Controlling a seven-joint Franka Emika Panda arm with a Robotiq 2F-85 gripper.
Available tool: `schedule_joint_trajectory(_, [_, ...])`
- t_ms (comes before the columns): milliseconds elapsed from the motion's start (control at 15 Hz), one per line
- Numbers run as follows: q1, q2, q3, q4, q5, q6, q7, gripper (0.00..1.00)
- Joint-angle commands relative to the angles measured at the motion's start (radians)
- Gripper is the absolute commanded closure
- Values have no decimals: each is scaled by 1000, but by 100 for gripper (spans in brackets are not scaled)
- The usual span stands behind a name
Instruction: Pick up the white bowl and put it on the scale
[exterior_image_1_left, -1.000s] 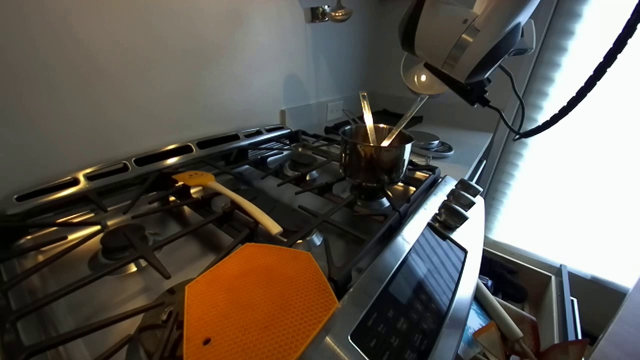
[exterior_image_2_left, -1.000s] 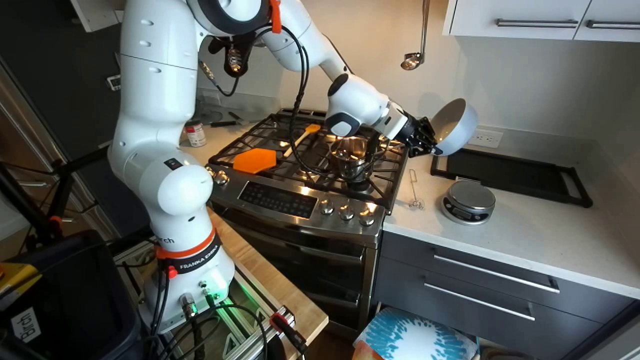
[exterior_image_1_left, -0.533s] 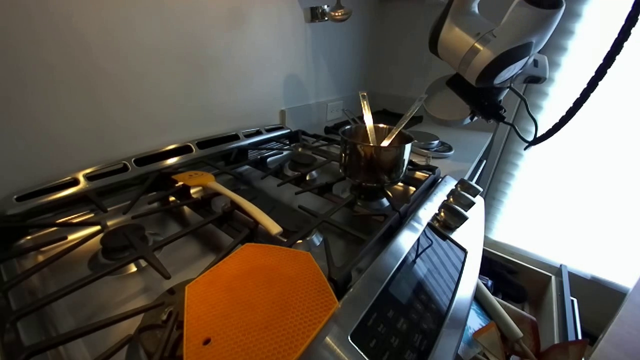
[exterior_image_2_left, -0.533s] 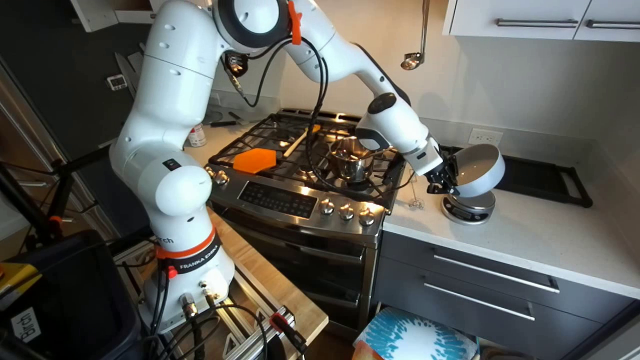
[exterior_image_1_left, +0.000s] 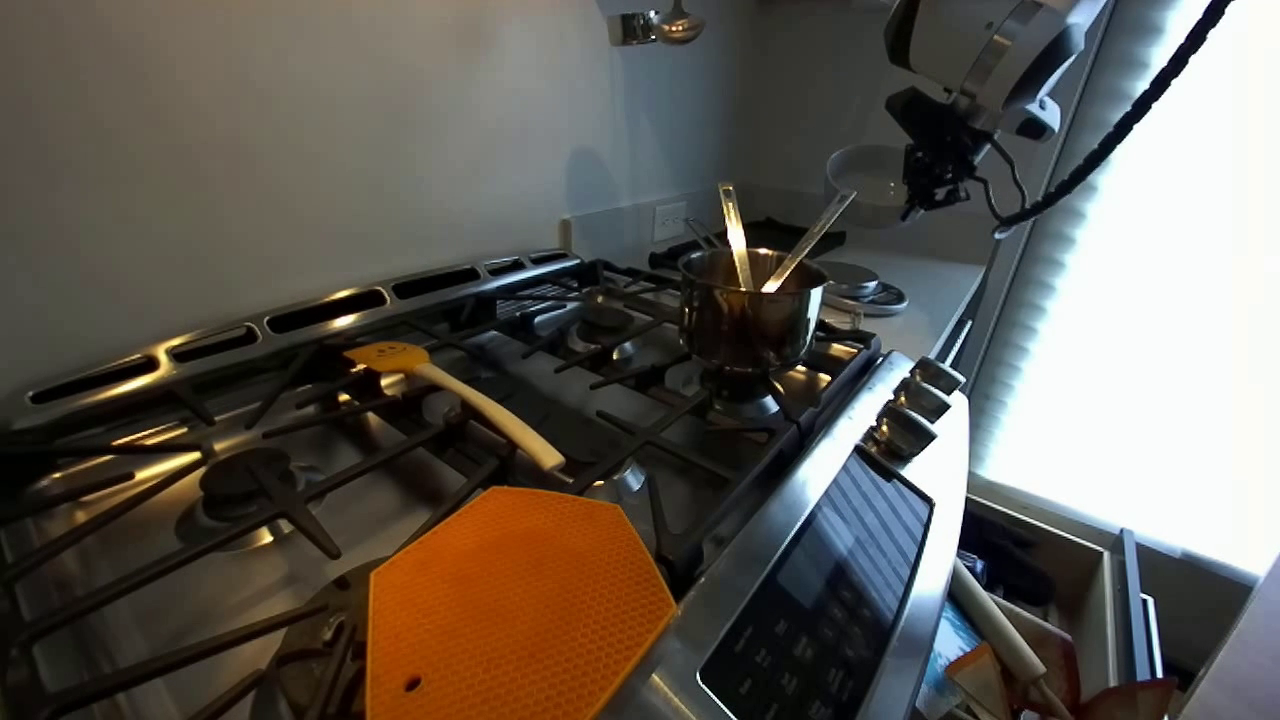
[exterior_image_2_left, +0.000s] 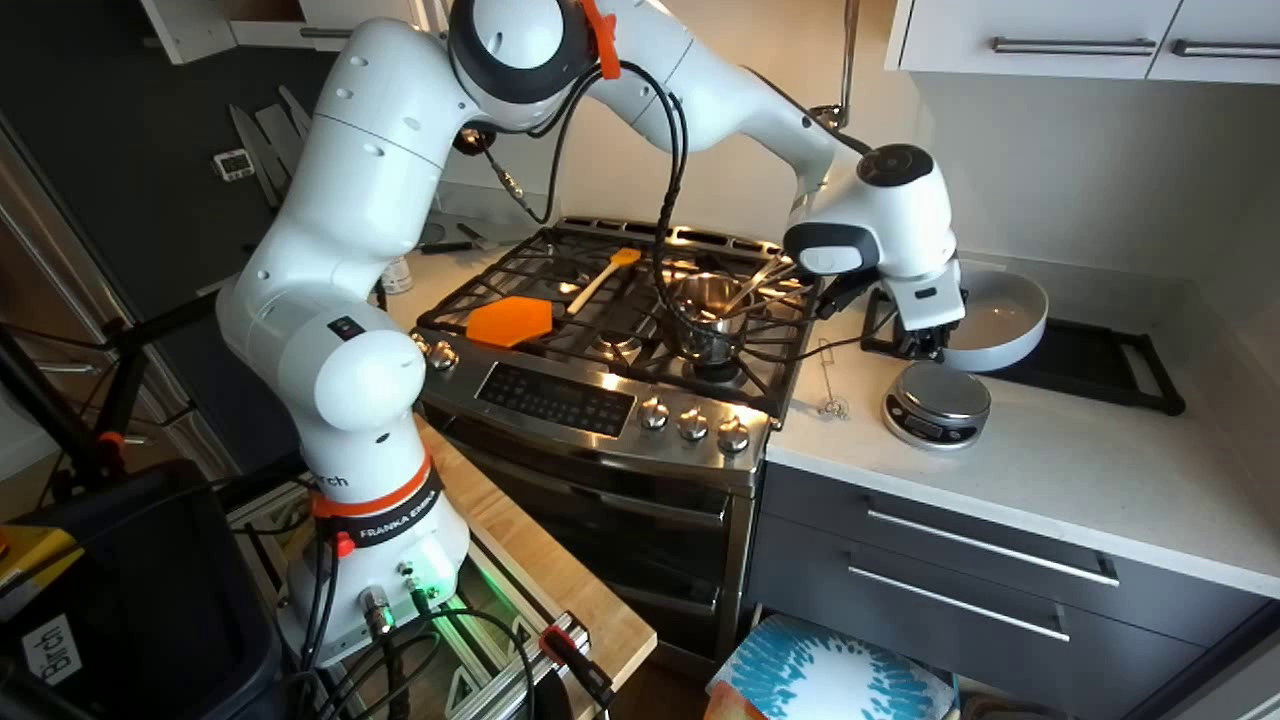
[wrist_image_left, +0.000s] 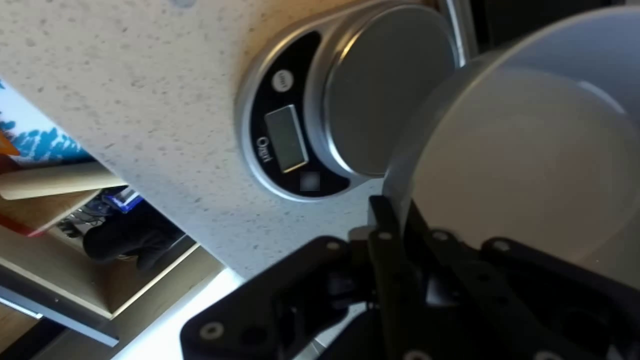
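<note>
orange mat (exterior_image_1_left: 520, 610) and spatula (exterior_image_1_left: 470, 393) are lying on the stove (exterior_image_2_left: 660, 453); a steel pot (exterior_image_1_left: 745, 325) is standing there, holding long-handled utensils (exterior_image_1_left: 736, 240).

In an exterior view, desk (exterior_image_2_left: 1090, 475) ran R of stove (exterior_image_2_left: 640, 455). Scale (exterior_image_2_left: 940, 400) sat on desk, tray (exterior_image_2_left: 1090, 362) behind it, whisk (exterior_image_2_left: 833, 407) btwn scale & stove. Bowl (exterior_image_2_left: 1003, 308) hung above desk in jaws, partly in front of tray. Pot (exterior_image_1_left: 745, 325) on stove, utensils (exterior_image_1_left: 735, 235) inside; pad (exterior_image_1_left: 520, 610) & spatula (exterior_image_1_left: 490, 408) lay on stove too, L of pot.
</note>
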Motion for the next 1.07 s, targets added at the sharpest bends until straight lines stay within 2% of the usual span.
schedule_joint_trajectory(0, [-67,5,69,127,-233,-34,198,98])
schedule_joint_trajectory(67, [-102,-33,124,66,-230,14,165,93])
schedule_joint_trajectory(200, [-111,-30,143,97,-292,10,219,93])
schedule_joint_trajectory(267, [-111,-28,146,99,-297,10,221,98])
schedule_joint_trajectory(467, [-180,12,213,127,-349,6,284,98])
schedule_joint_trajectory(600, [-231,32,257,153,-381,-19,322,98])
schedule_joint_trajectory(1000, [-329,80,316,245,-560,-170,376,98])
